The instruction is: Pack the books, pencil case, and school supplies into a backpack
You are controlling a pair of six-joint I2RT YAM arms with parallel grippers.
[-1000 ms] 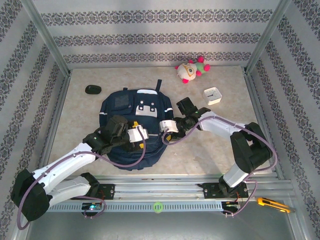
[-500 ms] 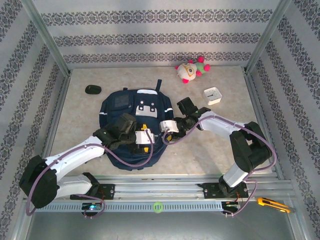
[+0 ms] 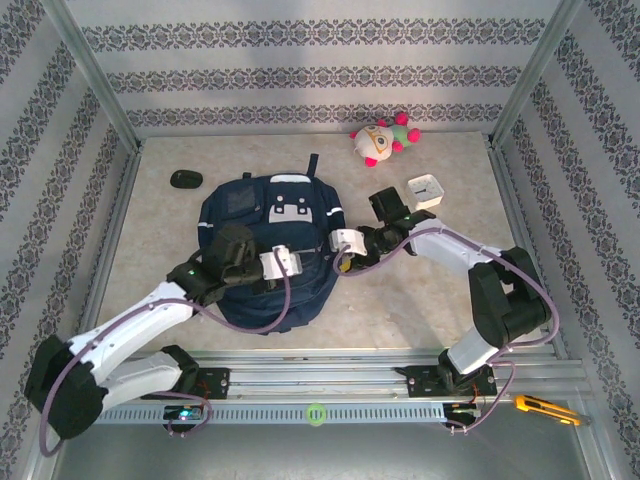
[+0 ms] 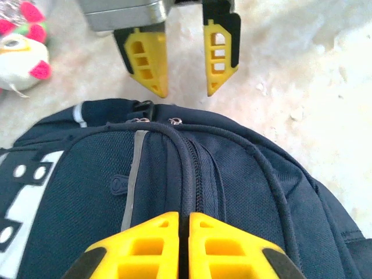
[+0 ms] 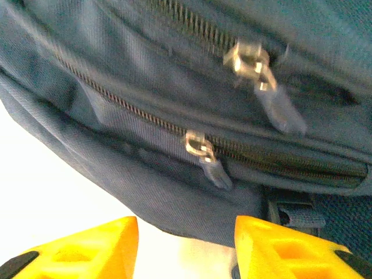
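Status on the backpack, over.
Left gripper: jaws shut on backpack zipper seam. Right gripper: jaws open by zipper pulls. Clock close beside right wrist.

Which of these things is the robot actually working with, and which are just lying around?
For the job: backpack.
Just lying about: soft toy, white clock, black oval object, yellow cutter knife.

Bare table [image 3: 400, 300] lies open right of the backpack [image 3: 225, 215]; clock [image 3: 425, 190] and plush toy [image 3: 378, 143] crowd the far corner.
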